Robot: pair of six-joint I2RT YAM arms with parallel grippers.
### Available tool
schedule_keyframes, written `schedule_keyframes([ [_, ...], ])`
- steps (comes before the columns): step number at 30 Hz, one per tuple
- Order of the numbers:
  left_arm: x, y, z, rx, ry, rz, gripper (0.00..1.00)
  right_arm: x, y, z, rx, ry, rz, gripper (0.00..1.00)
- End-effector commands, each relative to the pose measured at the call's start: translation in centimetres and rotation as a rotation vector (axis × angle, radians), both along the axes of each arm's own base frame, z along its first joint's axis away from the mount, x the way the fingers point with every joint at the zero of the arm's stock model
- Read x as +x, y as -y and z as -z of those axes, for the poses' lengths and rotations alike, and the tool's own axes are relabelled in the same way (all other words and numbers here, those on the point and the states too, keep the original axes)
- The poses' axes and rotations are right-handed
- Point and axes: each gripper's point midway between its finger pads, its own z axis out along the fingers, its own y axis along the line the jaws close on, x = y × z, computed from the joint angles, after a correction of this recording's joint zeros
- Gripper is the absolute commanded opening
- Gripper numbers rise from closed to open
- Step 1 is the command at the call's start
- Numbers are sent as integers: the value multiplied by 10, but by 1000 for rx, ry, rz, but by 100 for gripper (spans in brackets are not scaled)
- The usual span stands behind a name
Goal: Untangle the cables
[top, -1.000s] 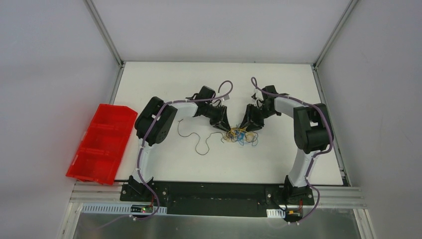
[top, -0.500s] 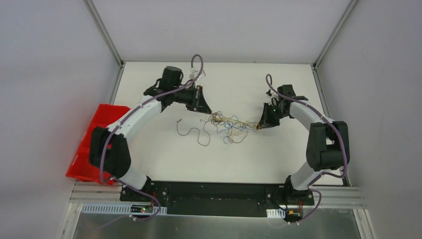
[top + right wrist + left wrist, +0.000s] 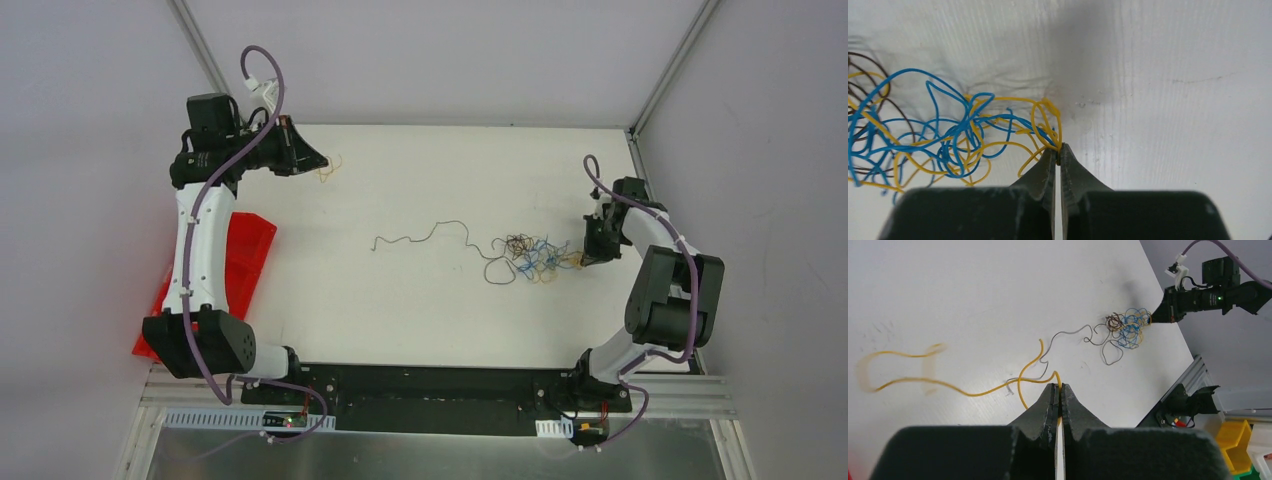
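Yellow strand (image 3: 968,393) pinched in closed tips of left gripper (image 3: 1058,388), held at far left corner of bench (image 3: 450,330). Looked free of knot, probably parked there to keep it apart. Tangle (image 3: 530,258) of blue, yellow and dark wire lay near right edge. Right gripper (image 3: 1058,150) clamped on yellow loop at tangle's right end, likely as anchor. Dark strand (image 3: 1070,333) trailed from tangle toward bench centre. Red bin (image 3: 240,260) beyond left edge.

Right pincer (image 3: 1058,152) clamped on yellow cable (image 3: 1046,111), blue cable (image 3: 946,90) tangled with it leftward, white table (image 3: 1178,95)
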Motion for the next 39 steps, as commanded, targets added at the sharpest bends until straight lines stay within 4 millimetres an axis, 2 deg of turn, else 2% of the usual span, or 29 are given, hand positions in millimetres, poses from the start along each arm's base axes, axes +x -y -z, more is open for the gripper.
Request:
schedule_keyframes([
  [1, 4, -6, -10, 12, 15, 0, 0, -1, -19, -18, 90, 1, -60, 0],
  [4, 8, 1, 4, -29, -50, 22, 0, 3, -52, -42, 273, 35, -68, 0],
  [8, 1, 20, 42, -14, -125, 99, 0, 1, -104, -81, 496, 77, -139, 0],
  [11, -3, 32, 50, -3, -139, 124, 0, -5, -136, -104, 560, 103, -214, 0],
  [13, 1, 32, 40, -10, -124, 111, 0, -3, -137, -103, 525, 115, -211, 0],
  [16, 0, 22, 21, 18, -64, 63, 0, 0, -126, -90, 452, 88, -202, 0],
  [18, -6, 10, 15, 55, -46, 16, 0, -2, -123, -84, 436, 59, -202, 0],
  [20, -14, -5, 17, 128, -52, -40, 0, -6, -125, -82, 449, 51, -206, 0],
  [24, -27, -51, 34, 381, -92, -180, 0, -10, -127, -82, 463, 62, -203, 0],
  [28, -38, -107, 49, 600, -182, -319, 0, -12, -128, -82, 466, 61, -190, 0],
  [32, -41, -151, 43, 577, -272, -422, 0, -15, -134, -87, 503, 65, -175, 0],
  [39, -58, -207, 39, 617, -353, -492, 0, -16, -135, -95, 509, 94, -171, 0],
])
